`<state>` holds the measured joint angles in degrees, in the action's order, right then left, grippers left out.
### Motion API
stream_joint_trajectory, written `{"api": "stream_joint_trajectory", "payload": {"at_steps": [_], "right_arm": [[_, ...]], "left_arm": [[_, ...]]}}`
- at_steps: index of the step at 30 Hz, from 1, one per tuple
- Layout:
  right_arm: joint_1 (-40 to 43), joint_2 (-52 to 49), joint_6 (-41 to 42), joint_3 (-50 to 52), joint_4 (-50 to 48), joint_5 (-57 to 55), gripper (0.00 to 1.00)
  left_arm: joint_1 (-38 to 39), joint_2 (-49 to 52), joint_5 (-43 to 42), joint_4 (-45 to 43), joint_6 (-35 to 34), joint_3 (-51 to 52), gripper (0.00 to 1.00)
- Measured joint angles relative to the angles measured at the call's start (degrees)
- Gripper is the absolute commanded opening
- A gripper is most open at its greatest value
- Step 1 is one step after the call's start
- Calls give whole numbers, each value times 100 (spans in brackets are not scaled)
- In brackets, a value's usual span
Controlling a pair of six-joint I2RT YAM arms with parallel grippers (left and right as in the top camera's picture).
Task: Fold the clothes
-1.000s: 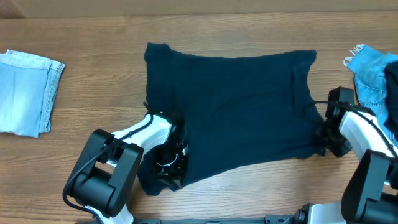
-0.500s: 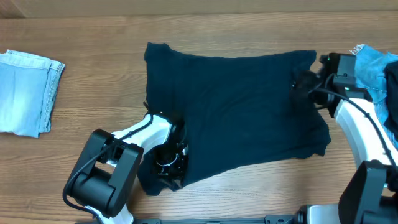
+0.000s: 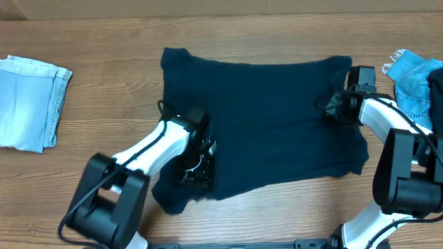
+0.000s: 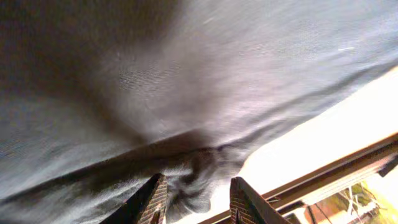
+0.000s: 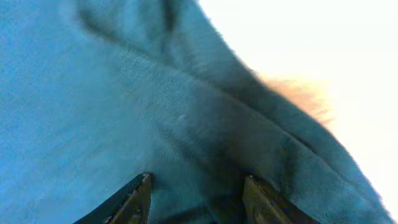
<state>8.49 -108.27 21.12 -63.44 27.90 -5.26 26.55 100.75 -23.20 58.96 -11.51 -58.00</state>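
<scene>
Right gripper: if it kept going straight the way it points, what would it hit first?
Probably the navy garment: the right gripper points into its cloth, though depth is unclear.

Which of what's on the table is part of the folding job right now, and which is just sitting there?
Job in hand: dark navy garment, spread at centre; left tool, at its near-left corner; right tool, at its far-right edge.
Lying about: pale blue denim piece, far left; brighter blue denim piece, right edge. Both clothes too, but in neither tool.
</scene>
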Motion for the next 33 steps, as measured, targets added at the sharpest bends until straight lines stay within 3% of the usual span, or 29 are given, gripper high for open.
{"api": "stream_joint_trajectory", "payload": {"at_steps": [5, 10, 15, 19, 24, 27, 33], "right_arm": [[509, 0, 295, 2, 83, -669, 61], [684, 0, 210, 2, -35, -267, 63], [669, 0, 42, -9, -151, 173, 64], [669, 133, -68, -238, -22, 514, 66], [525, 684, -223, -535, 94, 1110, 66], [424, 699, -254, -549, 271, 1255, 66], [291, 699, -275, -549, 295, 1473, 66]], "left_arm": [[0, -553, 111, -55, 4, -262, 42], [0, -739, 555, -293, -42, -361, 47], [-153, -739, 1528, -2404, -313, -400, 55], [-474, -732, 2315, -4072, -341, -431, 45], [-1025, -46, 2538, -4457, -356, -450, 34], [-1207, 651, 2490, -4629, -352, -448, 35], [-1204, 1043, 2430, -5099, -352, -448, 34]]}}
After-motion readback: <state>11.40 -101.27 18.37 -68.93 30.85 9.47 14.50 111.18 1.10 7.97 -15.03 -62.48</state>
